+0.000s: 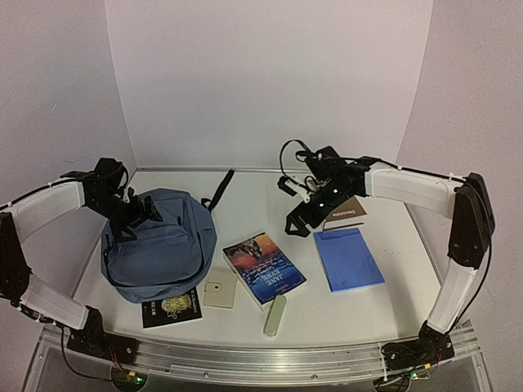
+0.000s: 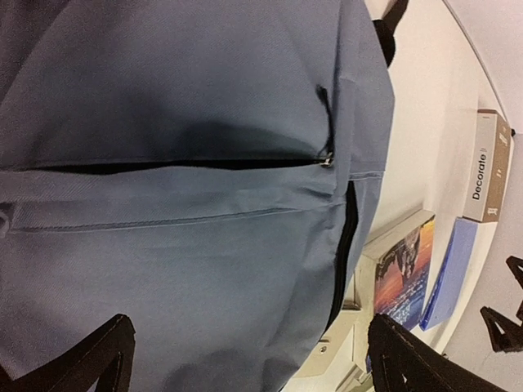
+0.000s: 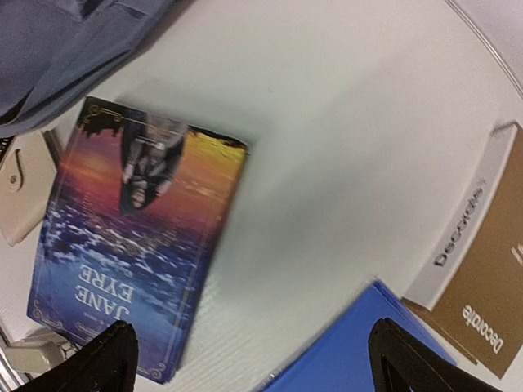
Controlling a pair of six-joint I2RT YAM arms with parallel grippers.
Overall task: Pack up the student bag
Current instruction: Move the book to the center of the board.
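Counting the items on the white table (image 1: 253, 208) gives one soft slate-blue fabric backpack (image 1: 151, 249), one paperback novel with a sunset-and-sea cover (image 1: 263, 268), one flat bright-blue rectangular notebook (image 1: 348, 258), one brown-and-white book lettered "Decorate" (image 1: 349, 208), one black booklet with a gold emblem (image 1: 172, 309), one small cream rectangular pouch (image 1: 221, 288) and one pale green oblong case (image 1: 275, 315). Two arms work the scene.

The backpack lies on the left half of the table. Its near edge overlaps the black booklet, and the cream pouch sits just beside it on the right. The novel lies at the centre, between the cream pouch and the notebook, with the green case nearer the front edge. The "Decorate" book sits behind the notebook, partly under the right arm.

The left gripper (image 1: 135, 222) hangs over the backpack's far left side with its jaws spread wide, gripping nothing. The right gripper (image 1: 297, 208) hovers above bare table behind the novel, its jaws likewise wide apart and empty.

The backpack looks limp and rounded. One black strap (image 1: 219, 189) trails toward the back wall. Dark zipper lines cross the fabric, and a small metal pull (image 2: 327, 160) shows in the left wrist view.
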